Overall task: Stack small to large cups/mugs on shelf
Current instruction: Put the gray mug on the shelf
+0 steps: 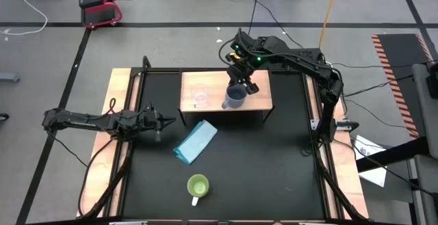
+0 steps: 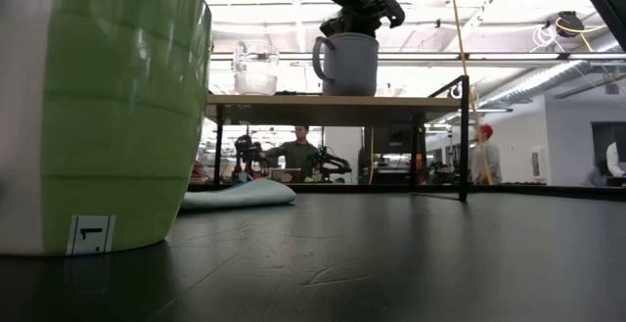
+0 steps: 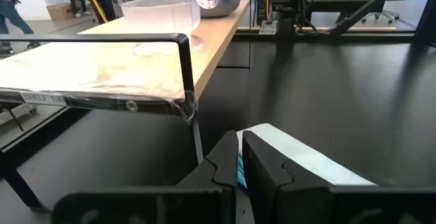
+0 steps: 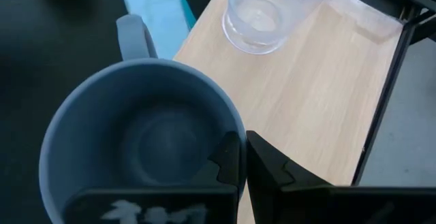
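Tabletop (image 1: 274,163): black mat; I see both arms over it.
Shelf (image 1: 212,107): light wood, raised at the far middle, carrying two of the cups.
Cloth (image 1: 196,141): light blue, folded, just in front of the shelf.
Green mug (image 1: 198,186): alone near the front edge, well apart from the shelf.
Grey mug (image 1: 235,98): upright on the shelf's front part, right of the glass.
Glass (image 1: 199,96): clear, upright on the shelf, near the grey mug but apart.
Right gripper (image 4: 238,163): I read it pinching the grey mug's rim.
Left gripper (image 3: 240,166): pressed nearly together, holding nothing, low at the shelf's left, aimed at the cloth.
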You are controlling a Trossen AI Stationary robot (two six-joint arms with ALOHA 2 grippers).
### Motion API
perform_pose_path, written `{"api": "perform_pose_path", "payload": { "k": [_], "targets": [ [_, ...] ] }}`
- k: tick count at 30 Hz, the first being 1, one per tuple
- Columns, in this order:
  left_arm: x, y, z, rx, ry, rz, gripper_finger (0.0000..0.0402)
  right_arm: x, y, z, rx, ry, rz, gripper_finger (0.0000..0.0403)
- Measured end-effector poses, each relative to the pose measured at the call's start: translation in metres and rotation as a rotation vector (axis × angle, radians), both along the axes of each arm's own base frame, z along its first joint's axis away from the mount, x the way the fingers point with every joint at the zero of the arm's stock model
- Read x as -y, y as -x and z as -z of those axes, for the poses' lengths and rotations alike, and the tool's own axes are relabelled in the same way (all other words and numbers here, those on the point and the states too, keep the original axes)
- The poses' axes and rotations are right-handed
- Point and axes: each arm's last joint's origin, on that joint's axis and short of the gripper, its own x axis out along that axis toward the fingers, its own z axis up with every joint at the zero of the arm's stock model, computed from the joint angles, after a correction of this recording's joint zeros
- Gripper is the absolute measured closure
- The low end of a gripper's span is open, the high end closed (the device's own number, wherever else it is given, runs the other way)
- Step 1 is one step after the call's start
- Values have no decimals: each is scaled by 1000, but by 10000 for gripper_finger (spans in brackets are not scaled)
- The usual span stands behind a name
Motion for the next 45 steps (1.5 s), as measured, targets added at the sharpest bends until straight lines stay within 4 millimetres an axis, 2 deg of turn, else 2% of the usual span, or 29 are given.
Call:
{"api": "perform_pose_path", "payload": {
  "k": [18,31,45],
  "targets": [
    [0,0,0,-3,-2,0,376,0,-5,0,22,-4,35,402],
    [0,0,0,-1,1,-1,376,1,-7,0,37,4,42,381],
    [0,0,0,-1,1,0,376,-5,-11,0,49,0,39,378]
  ]
}}
